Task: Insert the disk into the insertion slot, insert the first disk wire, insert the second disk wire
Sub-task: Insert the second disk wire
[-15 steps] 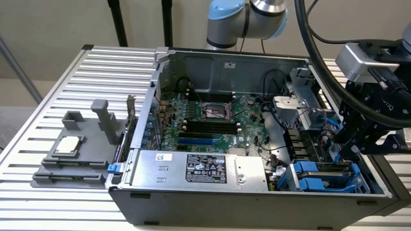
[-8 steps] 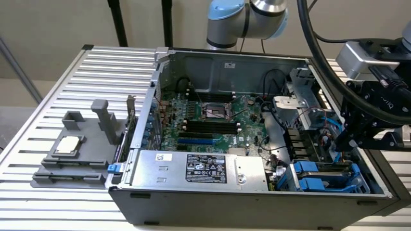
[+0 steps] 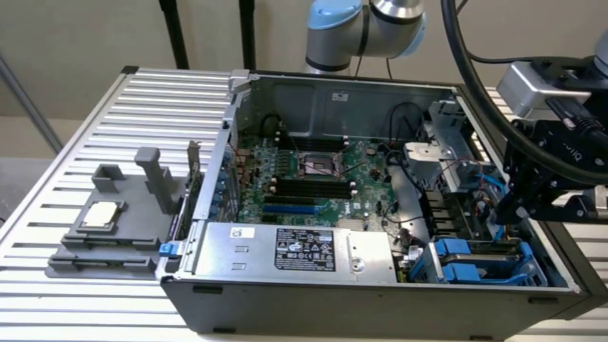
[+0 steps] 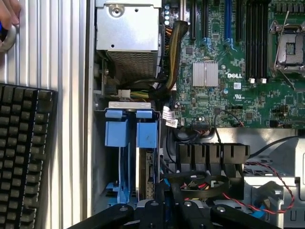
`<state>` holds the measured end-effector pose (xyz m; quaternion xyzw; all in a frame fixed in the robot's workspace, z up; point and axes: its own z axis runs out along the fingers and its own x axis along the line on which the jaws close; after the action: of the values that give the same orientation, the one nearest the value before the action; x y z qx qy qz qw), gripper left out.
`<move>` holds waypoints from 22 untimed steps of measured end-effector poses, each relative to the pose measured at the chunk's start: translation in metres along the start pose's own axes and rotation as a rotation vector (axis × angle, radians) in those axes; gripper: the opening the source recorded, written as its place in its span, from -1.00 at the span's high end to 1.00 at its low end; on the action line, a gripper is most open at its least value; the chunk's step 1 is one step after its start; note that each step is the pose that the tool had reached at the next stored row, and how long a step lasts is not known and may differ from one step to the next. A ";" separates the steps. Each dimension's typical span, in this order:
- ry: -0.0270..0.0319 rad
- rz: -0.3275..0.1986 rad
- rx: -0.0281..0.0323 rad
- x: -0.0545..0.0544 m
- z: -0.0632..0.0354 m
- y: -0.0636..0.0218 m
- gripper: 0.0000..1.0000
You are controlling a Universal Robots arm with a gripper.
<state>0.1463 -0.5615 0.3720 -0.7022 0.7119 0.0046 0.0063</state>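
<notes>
The insertion slot (image 3: 480, 262) is the grey cage with blue rails at the case's near corner on the exterior view's right. In the wrist view the insertion slot (image 4: 129, 131) shows two blue tabs. Between its rails the disk (image 4: 146, 174) stands edge-on with its circuit side showing and its label hidden. My gripper (image 3: 520, 210) hangs low inside the case, just behind the cage and beside a bundle of mixed-colour wires (image 3: 488, 187). In the wrist view the gripper (image 4: 167, 202) sits right next to the disk's end, with a bit of blue showing at its tip.
The silver power supply (image 3: 295, 249) lies along the case's front wall, and the motherboard with the black CPU socket (image 3: 318, 165) lies behind it. A grey fixture (image 3: 105, 221) stands on the slatted table. A black keyboard (image 4: 24, 157) and a person's hand (image 4: 7, 19) lie outside the case.
</notes>
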 end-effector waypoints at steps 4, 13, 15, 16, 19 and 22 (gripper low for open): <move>0.0001 -0.003 0.0000 0.000 -0.0001 0.0023 0.65; 0.0000 -0.007 -0.0001 0.001 0.0000 0.0061 0.48; 0.0000 -0.008 -0.0001 0.001 0.0000 0.0078 0.48; 0.0000 -0.008 -0.0001 0.001 0.0000 0.0084 0.48; 0.0002 -0.008 -0.0001 0.001 0.0000 0.0087 0.48; 0.0003 -0.008 -0.0001 0.001 0.0000 0.0089 0.53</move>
<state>0.1373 -0.5621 0.3720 -0.7051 0.7091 0.0045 0.0062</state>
